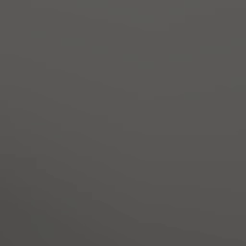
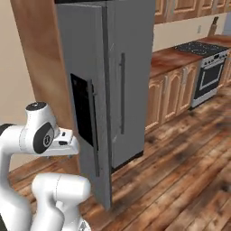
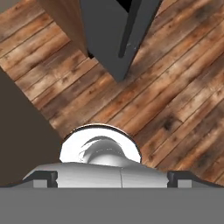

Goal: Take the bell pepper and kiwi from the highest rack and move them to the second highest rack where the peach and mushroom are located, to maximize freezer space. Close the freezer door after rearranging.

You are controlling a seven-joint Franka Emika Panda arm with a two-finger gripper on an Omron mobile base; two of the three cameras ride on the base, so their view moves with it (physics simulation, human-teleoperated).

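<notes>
Wooden plank floor (image 2: 180, 180) is seen across the near and right parts of the kitchen, with wooden cabinets (image 2: 173, 97) and a dark stove (image 2: 207, 67) along the far right wall. Nothing can be made out in the left base view, which is a flat grey field (what surface it is cannot be told).

In the right base view the freezer door (image 2: 90, 99) is seen as a tall narrow grey slab with a long dark bar handle (image 2: 94, 131) and a dark recessed panel (image 2: 80, 110) on its face. It is swung partly outward toward the near side, so the freezer interior behind it is hidden; the shelves and the produce cannot be made out. The wider door (image 2: 128, 81), with its own bar handle, stands just right of it and appears shut. A brown wooden panel (image 2: 40, 63) flanks the fridge on the left.

The arm (image 2: 40, 135) is folded low at the near left, with its end in plain view in front of the door's edge. In the hand view the lower end of the door is seen from above, over the floor, cut off at the top edge. The gripper (image 3: 112, 178) fills the lower part of that view, with two small dark tips at the bottom corners, well apart, so it reads as open and holding nothing.
</notes>
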